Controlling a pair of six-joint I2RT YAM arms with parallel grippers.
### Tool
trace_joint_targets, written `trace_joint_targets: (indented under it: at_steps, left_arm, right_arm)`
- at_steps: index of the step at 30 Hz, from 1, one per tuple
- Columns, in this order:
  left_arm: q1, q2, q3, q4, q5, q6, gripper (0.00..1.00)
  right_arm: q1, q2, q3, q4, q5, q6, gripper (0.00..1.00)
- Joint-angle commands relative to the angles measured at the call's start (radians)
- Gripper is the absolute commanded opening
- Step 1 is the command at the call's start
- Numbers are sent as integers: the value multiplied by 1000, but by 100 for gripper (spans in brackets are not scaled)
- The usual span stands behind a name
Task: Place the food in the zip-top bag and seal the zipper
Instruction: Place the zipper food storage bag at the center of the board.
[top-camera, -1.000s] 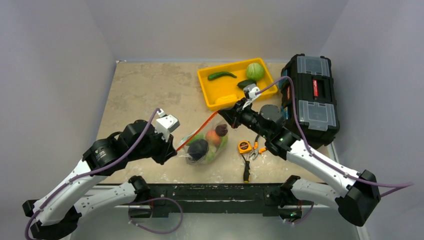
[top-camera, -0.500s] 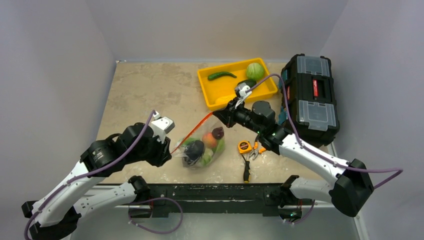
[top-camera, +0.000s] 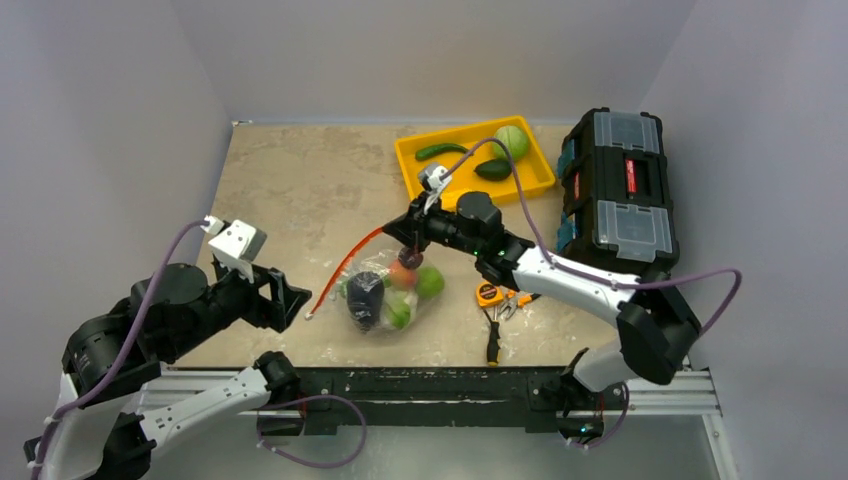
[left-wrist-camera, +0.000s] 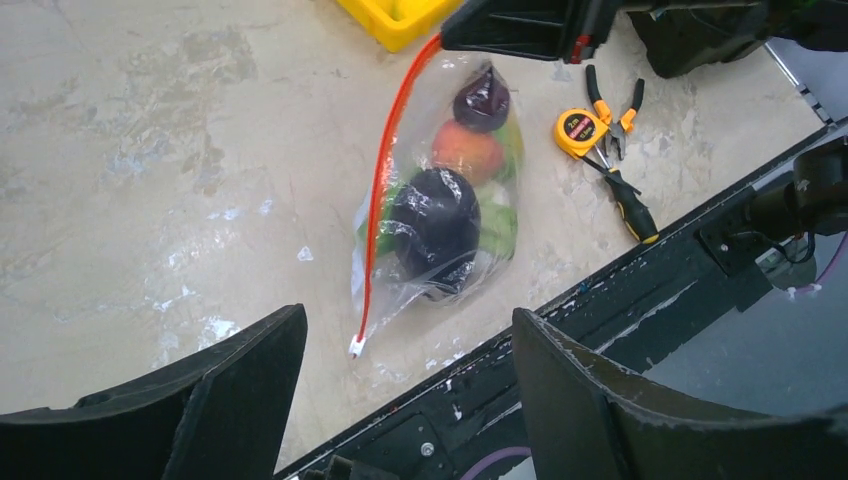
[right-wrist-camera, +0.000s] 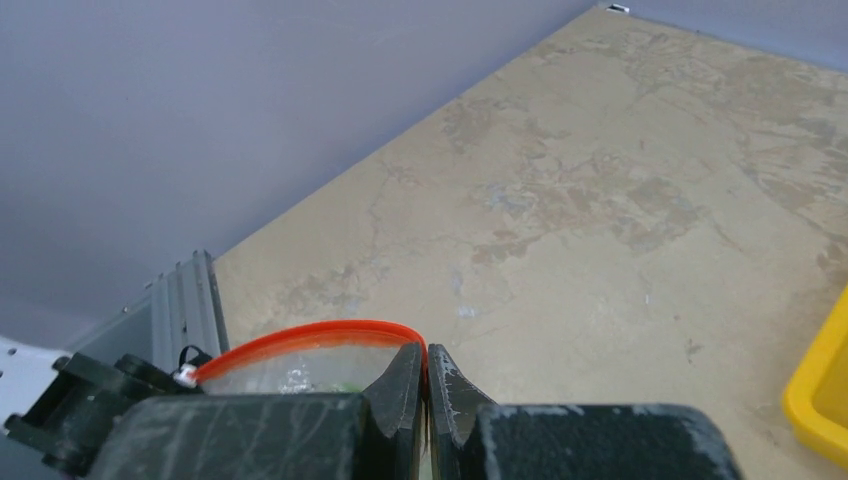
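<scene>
The left arm (top-camera: 198, 407) and right arm (top-camera: 566, 276) were white with round black joints. Purple cables (top-camera: 690, 279) ran along them. The right gripper (right-wrist-camera: 426, 366) was black and scratched.

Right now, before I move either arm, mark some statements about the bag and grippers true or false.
1. The right gripper pinches the zipper at one end of the zip-top bag. True.
2. The left gripper is clamped on the bag. False: it is open, apart from the bag.
3. The purple eggplant is inside the bag. True.
4. The yellow tray is empty. False: it holds green food pieces.
5. The tape measure is in the bag. False: it lies on the table beside the pliers.
</scene>
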Motion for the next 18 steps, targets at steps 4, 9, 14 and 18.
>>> trace_joint_targets:
  at_steps: [4,9,14,18]
  left_arm:
    - [4,-12,3,-36,-1,-20,75]
    - [4,-64,-25,-60,18,-50,75]
    - [4,-103,-23,-89,11,-64,75]
    - [4,-127,-19,-102,-10,-76,75]
  right_arm:
    - [4,233,215,102,-2,130,0]
    - [23,401,351,54,132,251,0]
    - [50,523,454,-14,258,360,0]
    - [73,588,510,-66,355,380,0]
